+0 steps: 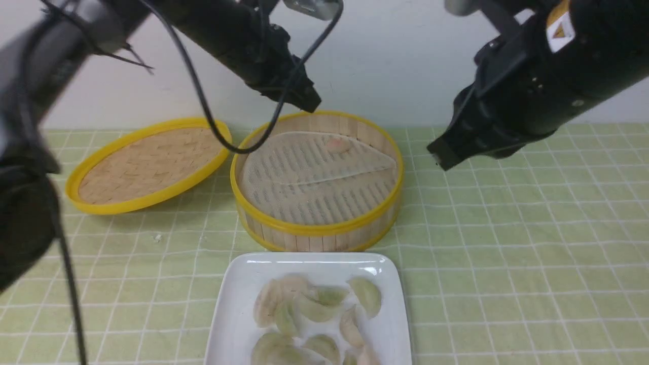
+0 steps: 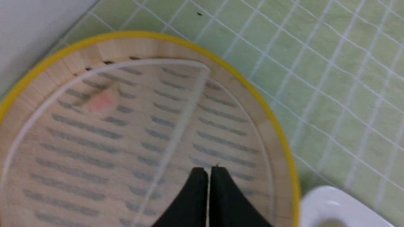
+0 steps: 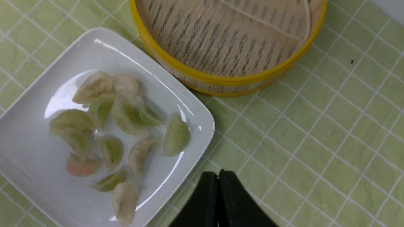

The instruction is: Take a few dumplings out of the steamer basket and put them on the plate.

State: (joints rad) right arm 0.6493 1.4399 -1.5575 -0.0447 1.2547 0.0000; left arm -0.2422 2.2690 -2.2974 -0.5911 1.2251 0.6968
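The steamer basket (image 1: 314,230) stands mid-table with its whitish liner (image 1: 314,172) folded; one pinkish dumpling (image 1: 338,145) lies on its far side, also in the left wrist view (image 2: 101,102). The white plate (image 1: 238,284) sits in front of the basket and holds several pale green and pinkish dumplings (image 1: 314,309), also in the right wrist view (image 3: 126,116). My left gripper (image 1: 309,104) is shut and empty above the basket's far rim; it shows over the liner (image 2: 208,170). My right gripper (image 1: 438,154) is shut and empty, raised right of the basket, over the cloth beside the plate (image 3: 217,173).
The woven yellow-rimmed lid (image 1: 147,162) leans tilted left of the basket. A green checked cloth (image 1: 532,243) covers the table. A white wall (image 1: 395,61) runs behind. The left arm's cable (image 1: 223,137) hangs by the basket's left rim.
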